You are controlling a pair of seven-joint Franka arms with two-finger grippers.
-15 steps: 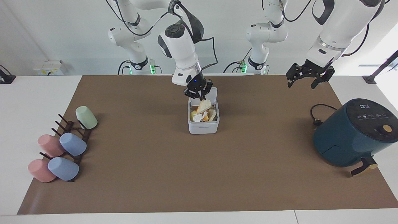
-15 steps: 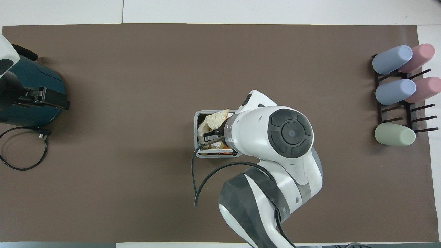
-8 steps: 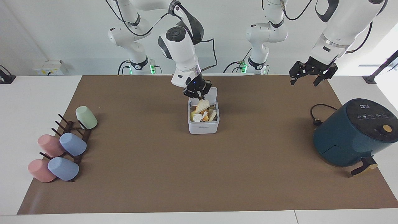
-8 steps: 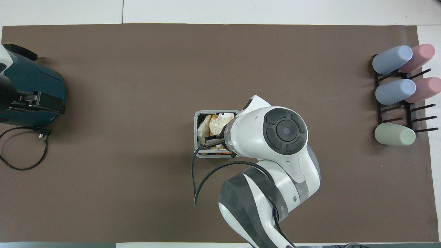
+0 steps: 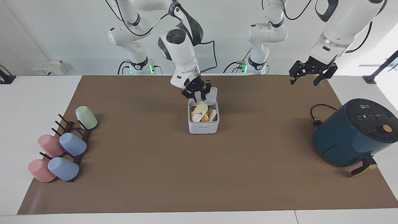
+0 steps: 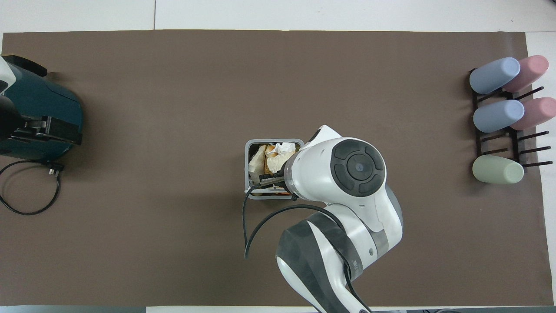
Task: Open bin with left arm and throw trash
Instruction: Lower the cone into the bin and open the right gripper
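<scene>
The white bin (image 5: pixel 203 127) stands mid-mat with its lid (image 5: pixel 212 94) hinged up on the side nearer to the robots. Inside lie scraps of trash, among them a white tissue wad (image 5: pixel 197 117) and bread pieces (image 5: pixel 212 114). My right gripper (image 5: pixel 197 99) is low over the open bin and letting go of the cream bread wedge (image 5: pixel 200 109), which is tilted with its lower end among the scraps. In the overhead view the right arm covers part of the bin (image 6: pixel 248 167); the wedge (image 6: pixel 273 161) shows inside. My left gripper (image 5: pixel 304 82) is open and empty, raised near the air fryer.
A dark-teal air fryer (image 5: pixel 351 133) stands at the left arm's end of the table, with its black cord (image 5: pixel 317 115) lying nearer to the robots. A rack of pastel cups (image 5: pixel 62 146) sits at the right arm's end.
My right gripper has begun to open, letting go of the bread wedge in the bin. My left gripper has shifted slightly.
</scene>
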